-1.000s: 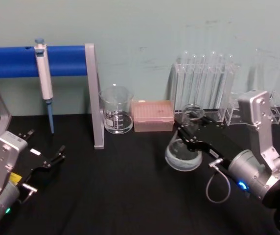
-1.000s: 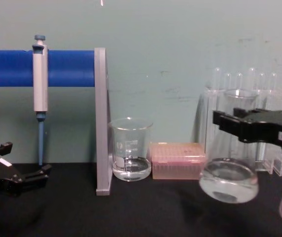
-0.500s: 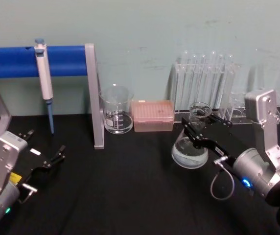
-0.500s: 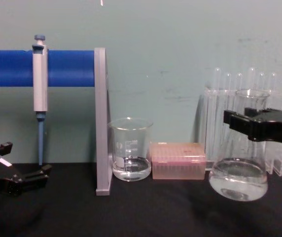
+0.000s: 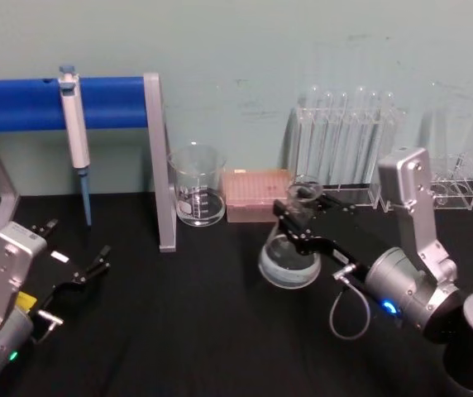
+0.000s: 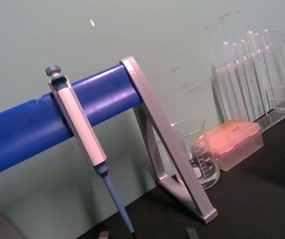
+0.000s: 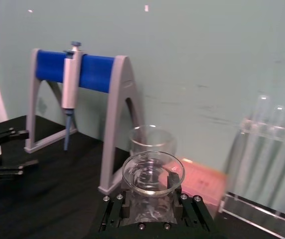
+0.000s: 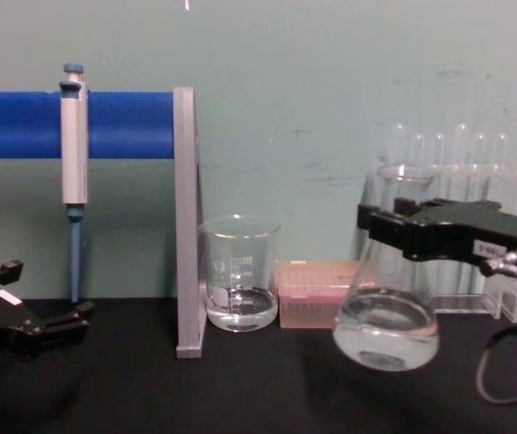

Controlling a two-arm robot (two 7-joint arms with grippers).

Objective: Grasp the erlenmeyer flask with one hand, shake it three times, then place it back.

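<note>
The right gripper (image 5: 299, 217), clamped round the raised erlenmeyer flask's (image 5: 289, 261) neck, risks swinging it against the nearby pink tip box (image 5: 257, 195).

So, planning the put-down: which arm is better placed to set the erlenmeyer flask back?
Right. The right gripper is shut on the neck of the erlenmeyer flask, holding it tilted above the black table. The left gripper sits open near the table's left edge, holding nothing.

This is a lab. A pipette (image 5: 73, 116) hangs on a blue stand (image 5: 158, 157). A beaker (image 5: 197, 186) and test tubes (image 5: 348, 141) sit nearby.
</note>
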